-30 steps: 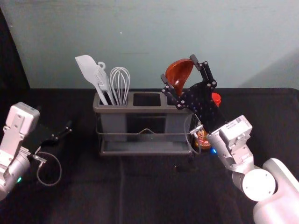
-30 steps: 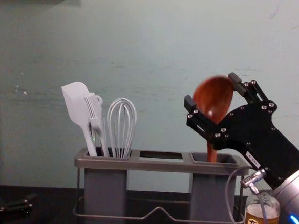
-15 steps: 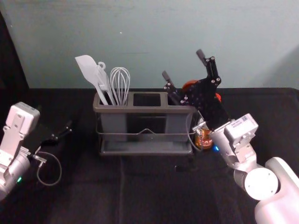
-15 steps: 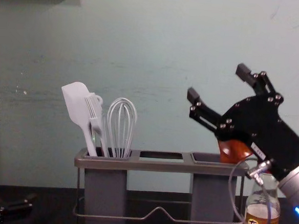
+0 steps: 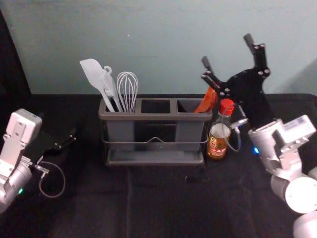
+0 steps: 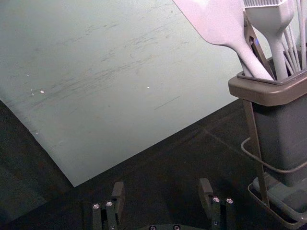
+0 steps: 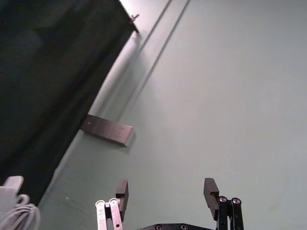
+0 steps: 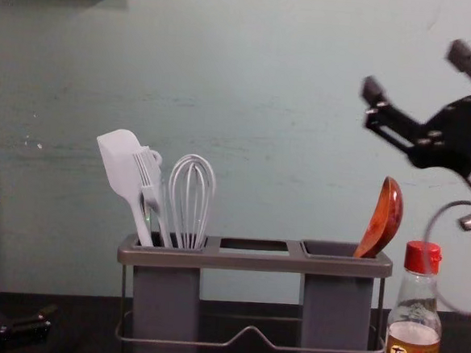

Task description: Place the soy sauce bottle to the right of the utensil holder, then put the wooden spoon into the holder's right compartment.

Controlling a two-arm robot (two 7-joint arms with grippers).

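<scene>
Pale green wall (image 5: pixel 158 39) is being fronted by a dark table (image 5: pixel 158 208), on which the holder (image 5: pixel 153 117) is being set out with white utensils (image 8: pixel 149 191) being held in its left compartment. In the right compartment (image 8: pixel 335 313) the spoon (image 8: pixel 382 219) is being held bowl up, and its weight is apparently being borne by the right-hand rim. The bottle (image 8: pixel 414 318) is being stood upright just to the right of the holder.

The right gripper (image 5: pixel 227 50) is being held above and to the right, with its jaws spread and nothing being gripped. The left gripper (image 6: pixel 161 188) is being parked at the left, its jaws likewise apart and empty.

Both placements are being judged done, so only a clean retreat is being called for. For that, the arm is best being drawn up and outward, with the jaws being left wide until the bowl is being well cleared. Most care is being asked by the cable (image 8: pixel 430 226) near the bottle's cap: by a low or hurried swing, the bottle could be being snagged and tipped.
</scene>
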